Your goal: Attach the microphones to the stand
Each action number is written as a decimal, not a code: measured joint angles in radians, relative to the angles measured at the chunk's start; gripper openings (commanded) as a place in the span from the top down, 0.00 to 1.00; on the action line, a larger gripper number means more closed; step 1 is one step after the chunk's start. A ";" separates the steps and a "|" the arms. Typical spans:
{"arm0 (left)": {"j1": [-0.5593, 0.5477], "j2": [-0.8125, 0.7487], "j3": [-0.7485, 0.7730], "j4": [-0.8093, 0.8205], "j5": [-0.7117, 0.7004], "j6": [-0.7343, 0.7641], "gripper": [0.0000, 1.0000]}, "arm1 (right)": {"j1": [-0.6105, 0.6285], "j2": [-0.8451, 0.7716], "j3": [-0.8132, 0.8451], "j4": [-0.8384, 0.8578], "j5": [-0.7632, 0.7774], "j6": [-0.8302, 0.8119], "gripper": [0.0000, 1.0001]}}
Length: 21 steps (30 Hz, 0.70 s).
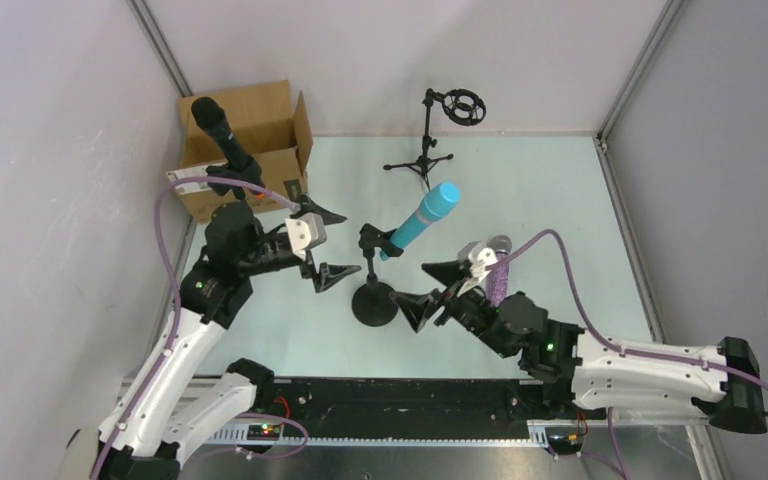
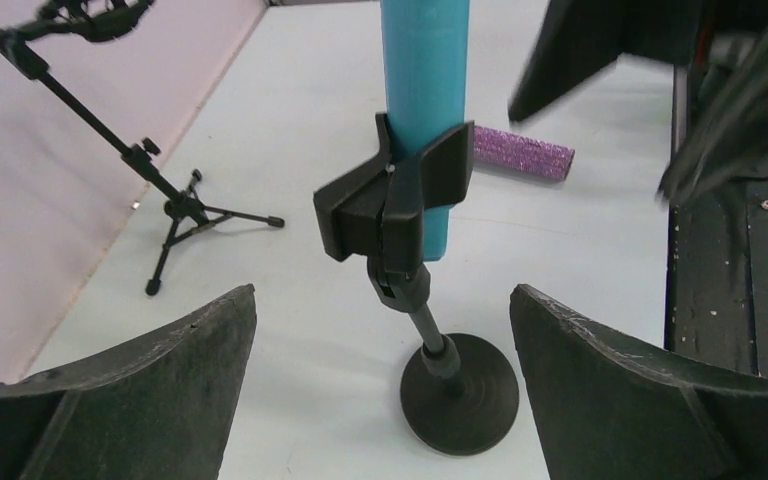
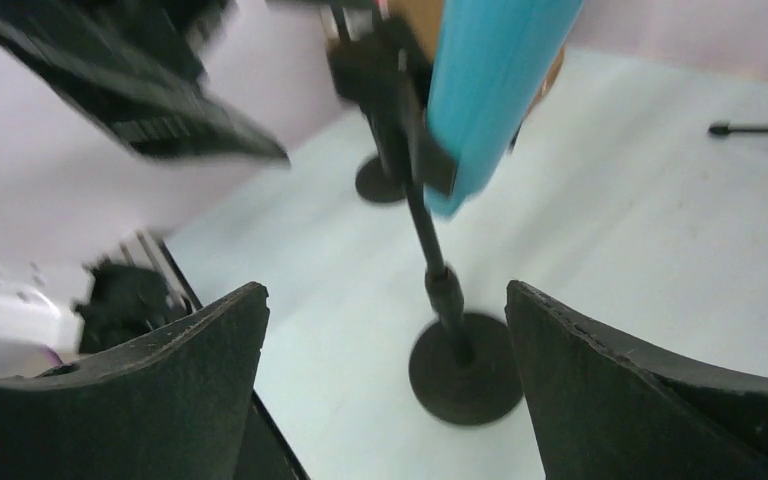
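A turquoise microphone (image 1: 425, 218) (image 2: 423, 90) (image 3: 490, 90) sits tilted in the clip of a round-base stand (image 1: 374, 303) (image 2: 460, 392) (image 3: 465, 370) at mid-table. My left gripper (image 1: 338, 243) (image 2: 382, 300) is open just left of that stand, holding nothing. On the stand's right, my right gripper (image 1: 410, 285) (image 3: 385, 290) is open too and empty. The glittery purple microphone (image 1: 500, 280) (image 2: 522, 153) lies on the table by my right wrist. A black microphone (image 1: 222, 130) stands up at the back left; its lower end is hidden behind my left arm.
A cardboard box (image 1: 260, 125) stands at the back left. A small tripod stand (image 1: 422, 160) (image 2: 175, 210) with a ring mount and no microphone in it is at the back centre. White walls close in the table on three sides.
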 measured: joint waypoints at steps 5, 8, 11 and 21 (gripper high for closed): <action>0.000 -0.038 0.042 -0.021 -0.008 -0.013 0.00 | 0.013 0.134 -0.109 0.047 -0.026 0.010 0.09; 0.000 -0.061 0.066 -0.045 -0.023 -0.015 0.00 | 0.000 0.276 -0.145 0.102 -0.046 0.011 0.08; 0.000 -0.077 0.092 -0.061 -0.038 -0.016 0.00 | -0.024 0.409 -0.148 0.209 -0.065 0.008 0.11; 0.000 -0.105 0.120 -0.078 -0.077 -0.016 0.00 | -0.093 0.748 -0.112 0.622 -0.078 -0.066 0.33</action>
